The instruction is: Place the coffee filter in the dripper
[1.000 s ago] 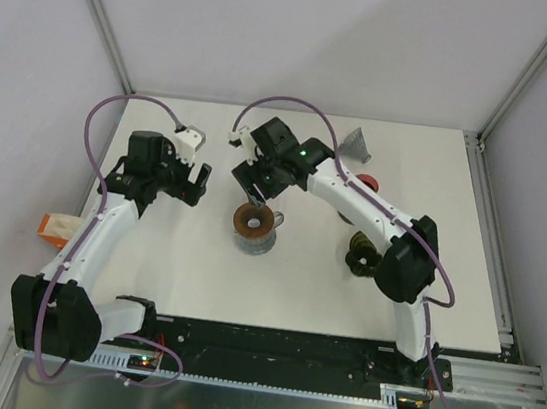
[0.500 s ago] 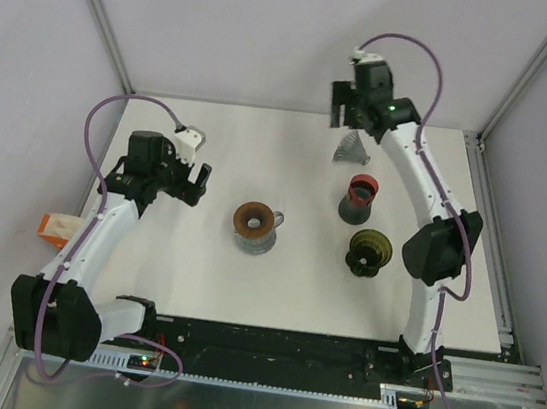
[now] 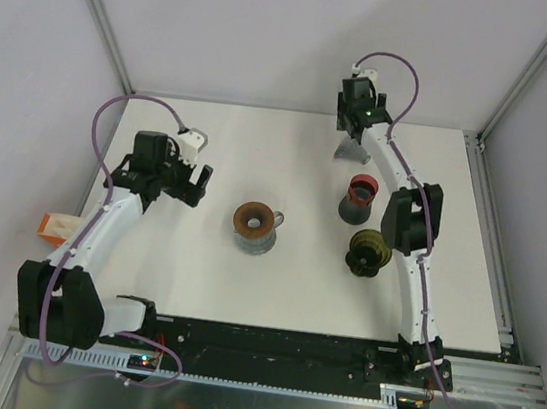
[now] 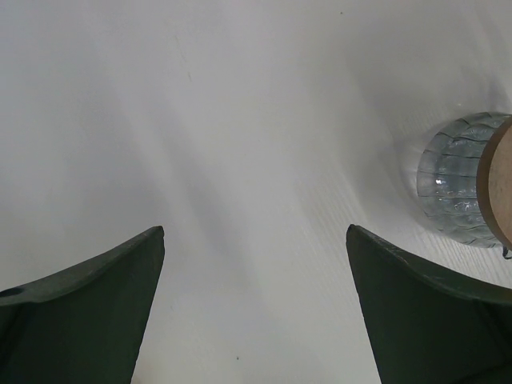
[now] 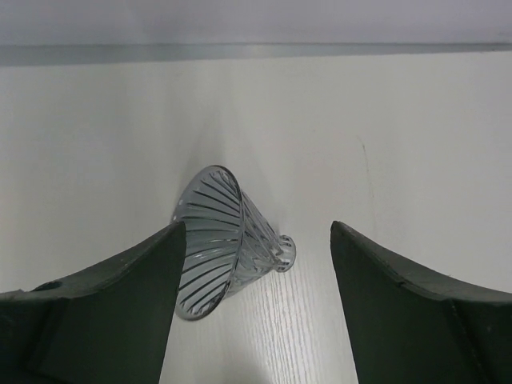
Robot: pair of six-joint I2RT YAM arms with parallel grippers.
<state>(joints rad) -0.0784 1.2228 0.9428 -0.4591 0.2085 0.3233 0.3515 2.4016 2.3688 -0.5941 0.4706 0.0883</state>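
Left arm (image 3: 98, 232) is folded at the lower left of the overhead view, forearm climbing to the middle left. The left gripper (image 3: 193, 186) points right, its jaws spread wide and holding nothing. Right arm (image 3: 419, 284) stretches long up the right side, wrist at upper centre. The right gripper (image 3: 350, 132) is tipped downward, fingers parted, holding nothing.
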